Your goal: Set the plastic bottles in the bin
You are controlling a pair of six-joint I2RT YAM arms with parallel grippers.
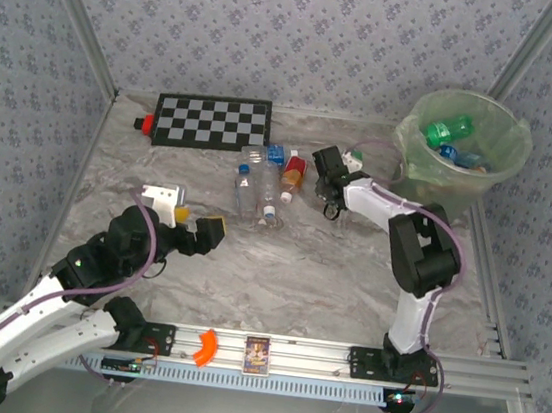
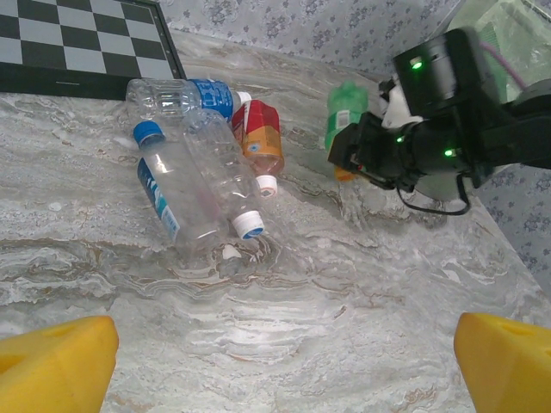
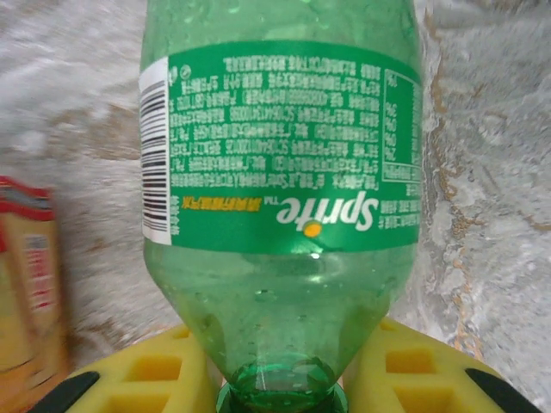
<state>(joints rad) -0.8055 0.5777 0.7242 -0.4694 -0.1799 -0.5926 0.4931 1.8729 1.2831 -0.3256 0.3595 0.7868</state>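
Grip closed on the green bottle's neck, with the bin off to the right

The right end effector (image 3: pixel 280 383) is clamped on the neck of a green Sprite bottle (image 3: pixel 280 172). The bottle's long axis runs straight out from between the yellow pads (image 3: pixel 413 370), base away from the wrist. From above, the bin (image 1: pixel 413 171) stands near, to the right and a little farther back, on the right arm's own side, with bottles already inside. The carry looks like a short rightward swing over the rim. The left end effector (image 1: pixel 189 218) hangs wide open and empty, well apart from the bin. The clear bottles (image 1: pixel 250 188) and an orange-brown bottle (image 1: pixel 293 176) lie on the counter (image 1: pixel 298 270) between the arms.
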